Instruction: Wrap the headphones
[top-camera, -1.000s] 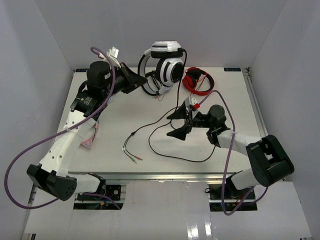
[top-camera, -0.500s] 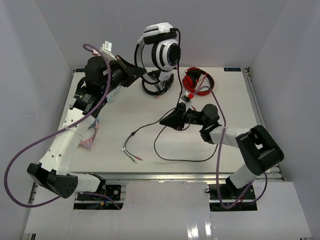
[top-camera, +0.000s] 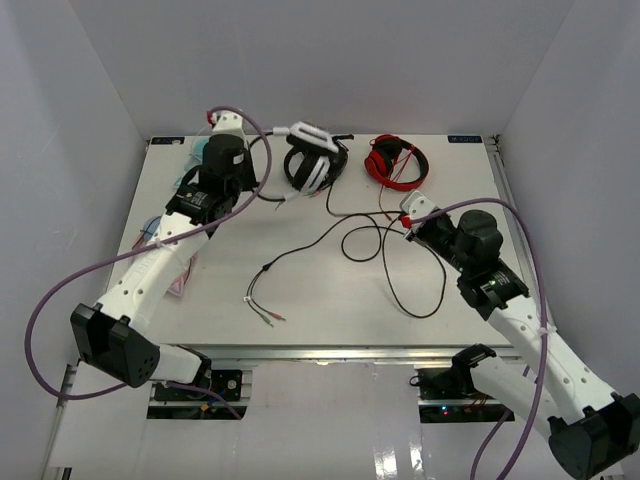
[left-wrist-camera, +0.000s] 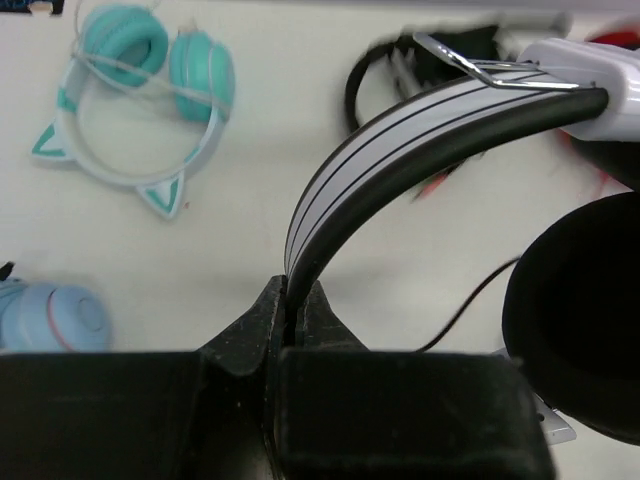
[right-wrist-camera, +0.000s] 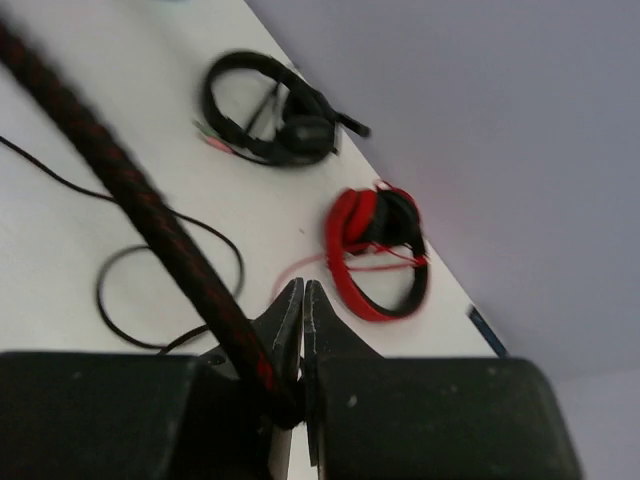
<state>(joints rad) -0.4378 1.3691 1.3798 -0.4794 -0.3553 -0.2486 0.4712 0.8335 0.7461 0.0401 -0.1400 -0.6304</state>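
The headphones (top-camera: 312, 150) hang at the back middle of the table, with the striped white headband (left-wrist-camera: 400, 130) up and one black earpad (left-wrist-camera: 585, 300) at the right of the left wrist view. My left gripper (top-camera: 283, 196) (left-wrist-camera: 295, 295) is shut on the middle of that headband. Their thin black cable (top-camera: 365, 240) runs in loops over the table to the coloured plugs (top-camera: 265, 312). My right gripper (top-camera: 408, 228) (right-wrist-camera: 302, 292) is shut, and the cable (right-wrist-camera: 150, 220) is pinched at the base of its jaws.
All-black headphones (left-wrist-camera: 390, 70) (right-wrist-camera: 275, 120) lie on the table under the held pair. Red headphones (top-camera: 395, 162) (right-wrist-camera: 380, 250) lie at the back right. Teal cat-ear headphones (left-wrist-camera: 140, 90) and a pale blue earcup (left-wrist-camera: 50, 320) lie at the left.
The left arm brought the headphones down from high up and swung them toward the table. The right gripper shut on the cable and drew back to the right, dragging the cable loops along.
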